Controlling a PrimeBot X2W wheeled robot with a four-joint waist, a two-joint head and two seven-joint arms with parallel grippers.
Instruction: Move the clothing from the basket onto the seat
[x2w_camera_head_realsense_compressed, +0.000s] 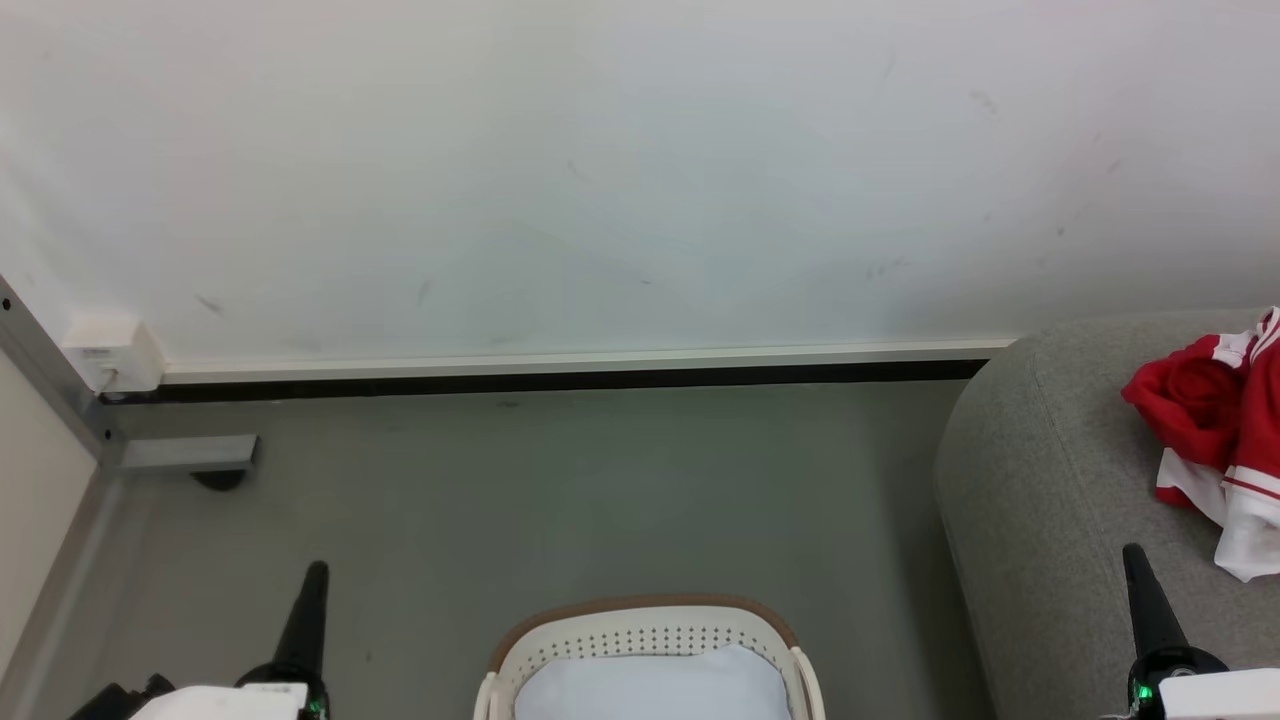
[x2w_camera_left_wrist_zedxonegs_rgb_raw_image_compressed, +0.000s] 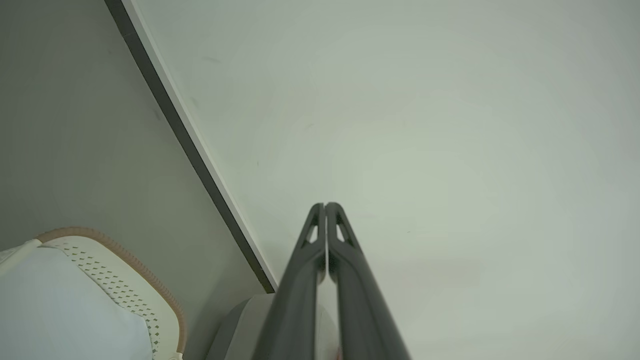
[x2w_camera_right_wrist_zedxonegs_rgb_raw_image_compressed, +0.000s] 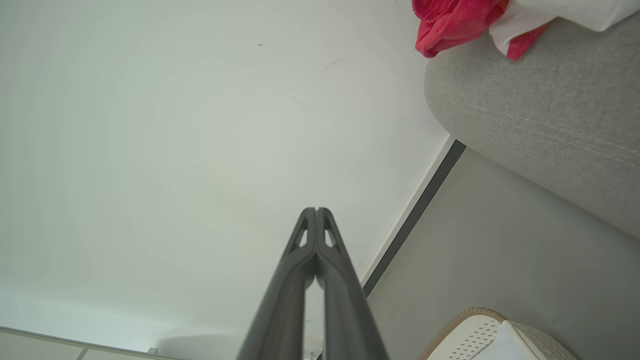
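Red clothing (x2w_camera_head_realsense_compressed: 1215, 420) with white trim lies crumpled on the grey seat (x2w_camera_head_realsense_compressed: 1050, 500) at the right; the right wrist view catches the same clothing (x2w_camera_right_wrist_zedxonegs_rgb_raw_image_compressed: 450, 22) on the seat's (x2w_camera_right_wrist_zedxonegs_rgb_raw_image_compressed: 550, 110) rounded edge. The cream basket (x2w_camera_head_realsense_compressed: 650, 635) with its brown rim sits on the floor at the bottom centre, a pale sheet-like surface inside it; no red garment shows in it. The basket (x2w_camera_left_wrist_zedxonegs_rgb_raw_image_compressed: 125, 285) also appears at the lower left of the left wrist view. My left gripper (x2w_camera_head_realsense_compressed: 316, 572) is shut at the lower left, holding nothing. My right gripper (x2w_camera_head_realsense_compressed: 1132, 552) is shut in front of the seat, empty.
A white wall with a dark skirting strip (x2w_camera_head_realsense_compressed: 560, 380) runs behind the grey floor. A metal frame leg (x2w_camera_head_realsense_compressed: 190, 455) and a small white box (x2w_camera_head_realsense_compressed: 112, 352) stand at the left corner. Open floor lies between basket and wall.
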